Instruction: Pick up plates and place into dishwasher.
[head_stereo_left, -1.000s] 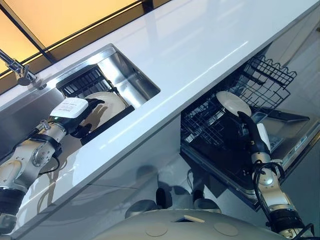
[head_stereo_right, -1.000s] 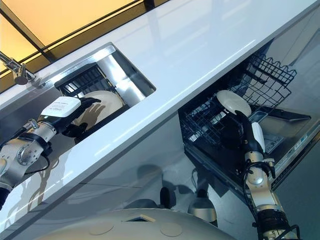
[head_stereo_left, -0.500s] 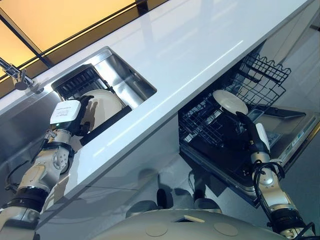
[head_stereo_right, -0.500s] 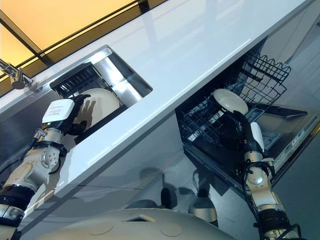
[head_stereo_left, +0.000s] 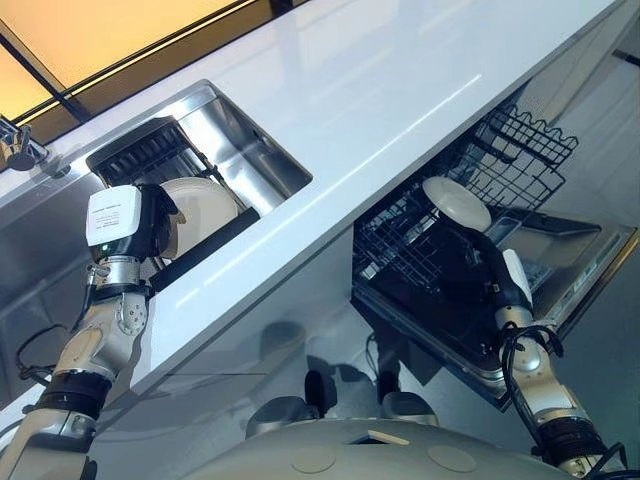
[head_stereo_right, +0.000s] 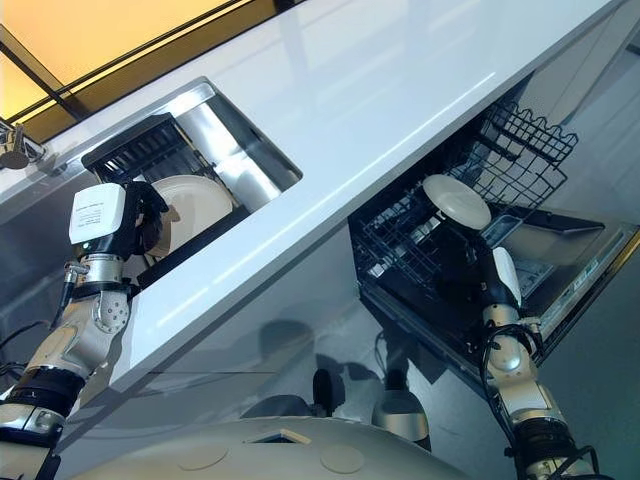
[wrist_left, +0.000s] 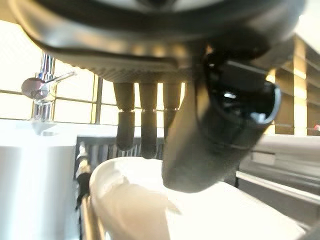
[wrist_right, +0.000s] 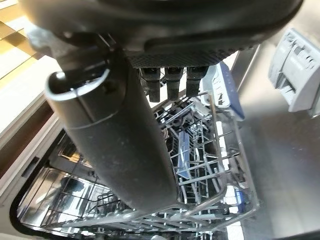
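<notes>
White countertop (head_stereo_left: 330, 90) runs between a steel sink (head_stereo_left: 250, 150) and the pulled-out dishwasher rack (head_stereo_left: 420, 250), so plates can pass from one to the other. Reaching into the sink, the left hand (head_stereo_right: 150, 215) is closing on the rim of a cream plate (head_stereo_left: 205, 205) standing in a dark drainer (head_stereo_left: 150, 160), thumb in front and fingers (wrist_left: 142, 125) behind, probably to lift it. Another plate (head_stereo_left: 456, 203) sits in the rack by the right hand (head_stereo_left: 488, 262), whose fingers hang straight, holding nothing.

My counter (head_stereo_left: 380, 70) lies bare between the sink (head_stereo_left: 240, 150) on the left and the dishwasher rack (head_stereo_left: 430, 250), where a plate (head_stereo_left: 455, 203) blocks the near tines.
</notes>
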